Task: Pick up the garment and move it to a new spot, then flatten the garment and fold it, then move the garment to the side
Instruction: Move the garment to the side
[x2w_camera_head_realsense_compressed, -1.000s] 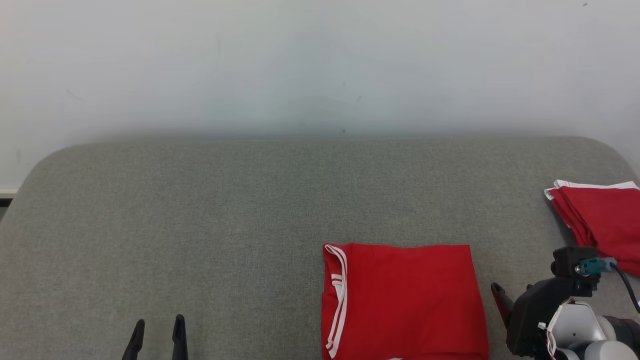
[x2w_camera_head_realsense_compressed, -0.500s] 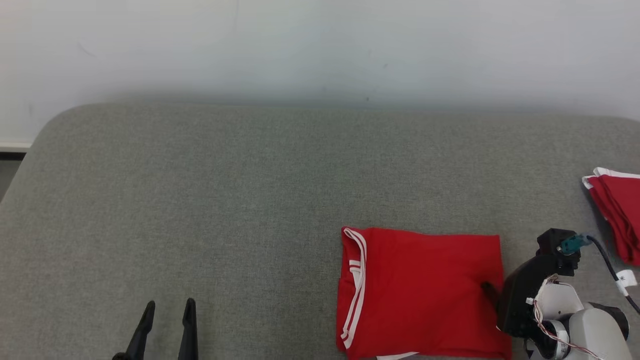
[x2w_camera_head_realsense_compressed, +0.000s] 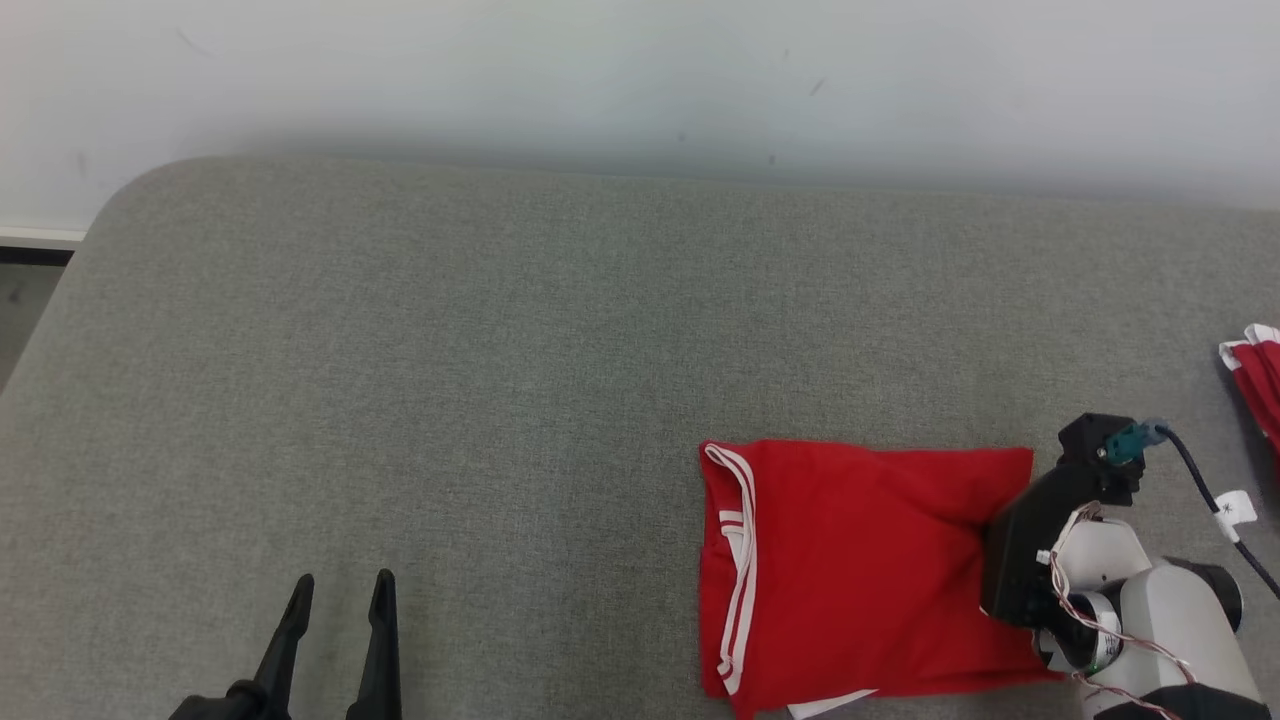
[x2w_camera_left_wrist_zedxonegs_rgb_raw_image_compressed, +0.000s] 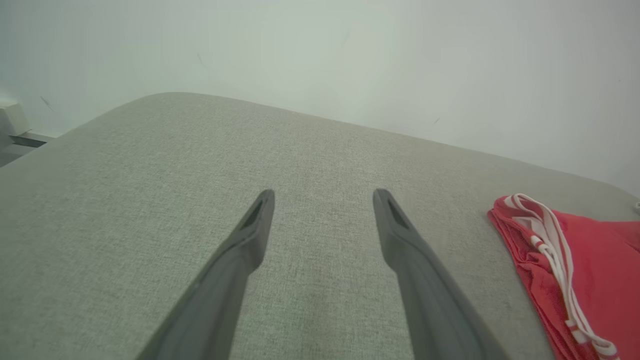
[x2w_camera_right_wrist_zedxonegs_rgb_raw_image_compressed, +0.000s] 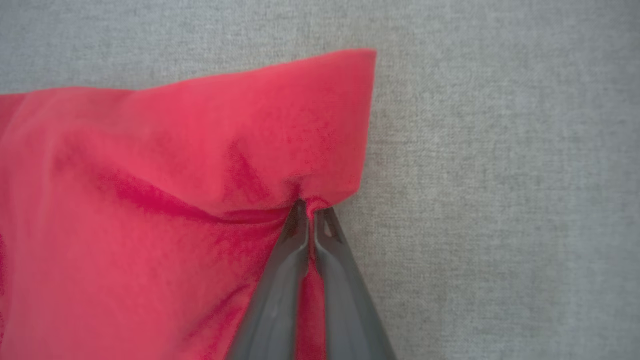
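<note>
The folded red garment (x2w_camera_head_realsense_compressed: 860, 570) with the white stripes sat near the front edge of the grey bench (x2w_camera_head_realsense_compressed: 450, 350), right of the middle. The right gripper (x2w_camera_right_wrist_zedxonegs_rgb_raw_image_compressed: 310, 212) was clamped tight on its right edge, and the cloth bunched into a little ridge at the pinch. The left gripper (x2w_camera_head_realsense_compressed: 343, 582) hung over bare fabric near the front left, fingers spread wide, holding nothing. Another red garment (x2w_camera_head_realsense_compressed: 1262, 385) peeked in at the bench's right edge

Grey fabric-covered surface (x2w_camera_head_realsense_compressed: 450, 380), rounded corner; plain pale wall (x2w_camera_head_realsense_compressed: 600, 70) behind.
</note>
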